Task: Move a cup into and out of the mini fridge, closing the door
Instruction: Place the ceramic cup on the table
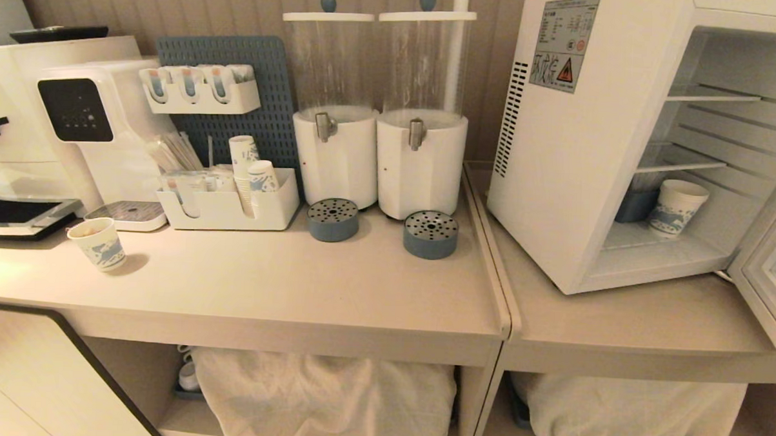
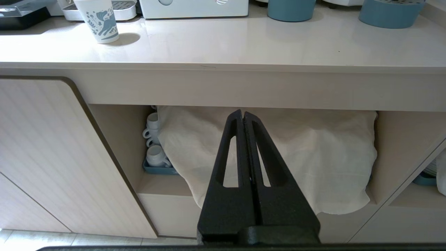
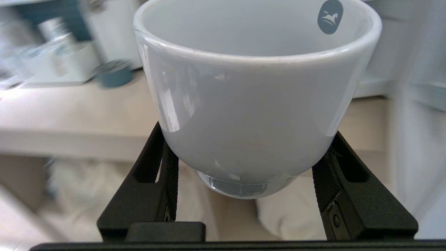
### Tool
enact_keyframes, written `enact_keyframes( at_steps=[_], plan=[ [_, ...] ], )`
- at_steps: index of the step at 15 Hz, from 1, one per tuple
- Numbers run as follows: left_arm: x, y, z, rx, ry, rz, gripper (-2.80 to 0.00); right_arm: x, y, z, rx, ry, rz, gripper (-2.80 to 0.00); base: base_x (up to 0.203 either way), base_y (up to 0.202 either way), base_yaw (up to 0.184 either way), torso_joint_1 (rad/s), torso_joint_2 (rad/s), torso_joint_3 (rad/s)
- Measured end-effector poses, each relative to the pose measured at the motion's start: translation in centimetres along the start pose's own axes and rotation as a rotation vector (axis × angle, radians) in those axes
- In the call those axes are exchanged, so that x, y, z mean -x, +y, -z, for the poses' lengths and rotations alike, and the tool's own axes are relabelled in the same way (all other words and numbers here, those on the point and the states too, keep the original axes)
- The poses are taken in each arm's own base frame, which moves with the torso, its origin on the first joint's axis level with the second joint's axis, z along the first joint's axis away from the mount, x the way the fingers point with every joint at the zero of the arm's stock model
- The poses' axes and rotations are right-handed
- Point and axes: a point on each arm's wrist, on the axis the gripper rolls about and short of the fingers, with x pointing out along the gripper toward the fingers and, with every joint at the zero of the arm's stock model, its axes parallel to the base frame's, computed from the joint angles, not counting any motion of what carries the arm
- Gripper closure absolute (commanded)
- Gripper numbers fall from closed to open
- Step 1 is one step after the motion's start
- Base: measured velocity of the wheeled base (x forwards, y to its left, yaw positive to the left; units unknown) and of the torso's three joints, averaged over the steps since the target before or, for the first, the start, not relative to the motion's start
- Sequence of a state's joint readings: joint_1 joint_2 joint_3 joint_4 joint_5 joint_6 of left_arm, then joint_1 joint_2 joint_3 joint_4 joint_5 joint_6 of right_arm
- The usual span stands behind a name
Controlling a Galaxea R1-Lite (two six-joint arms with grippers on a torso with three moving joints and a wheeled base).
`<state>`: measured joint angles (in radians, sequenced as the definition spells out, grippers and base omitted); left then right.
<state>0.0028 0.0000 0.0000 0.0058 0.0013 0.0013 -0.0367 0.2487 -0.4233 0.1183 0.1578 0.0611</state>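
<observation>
The cup (image 3: 251, 97), squat white ceramic with a small blue mark inside its rim, fills the right wrist view. My right gripper (image 3: 249, 148) is shut on its lower body, one finger on each side, and holds it in the air in front of the counter. Neither arm shows in the head view. The mini fridge (image 1: 558, 159) stands on the right counter with its door (image 1: 770, 270) swung open at the right edge. My left gripper (image 2: 243, 116) is shut and empty, parked low in front of the counter's lower shelf.
Inside the fridge stand a patterned paper cup (image 1: 675, 207) and a blue container (image 1: 635, 205). On the counter are another paper cup (image 1: 98, 243), two drink dispensers (image 1: 335, 151) and blue drip trays (image 1: 431, 234). White cloth (image 1: 323, 396) covers the lower shelves.
</observation>
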Motion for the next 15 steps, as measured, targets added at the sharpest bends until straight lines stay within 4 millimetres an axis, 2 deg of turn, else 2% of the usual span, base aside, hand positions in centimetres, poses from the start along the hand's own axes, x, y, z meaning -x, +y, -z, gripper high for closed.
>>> enact_keyframes(
  at_steps=[7,13,15],
  plan=[
    [0.0,0.0,0.0,-0.001,0.0,0.0,0.0,1.8,-0.2,4.2,0.01,-0.06,0.027,0.0,0.0,0.0,0.0,0.0,0.0,0.0],
    [0.0,0.0,0.0,0.0,0.0,0.0,0.0,0.3,-0.9,9.2,0.09,-0.033,0.1,0.0,0.0,0.0,0.0,0.0,0.0,0.0],
    [0.0,0.0,0.0,0.0,0.0,0.0,0.0,0.0,-1.0,10.1,0.111,-0.002,0.108,0.0,0.0,0.0,0.0,0.0,0.0,0.0]
  ],
)
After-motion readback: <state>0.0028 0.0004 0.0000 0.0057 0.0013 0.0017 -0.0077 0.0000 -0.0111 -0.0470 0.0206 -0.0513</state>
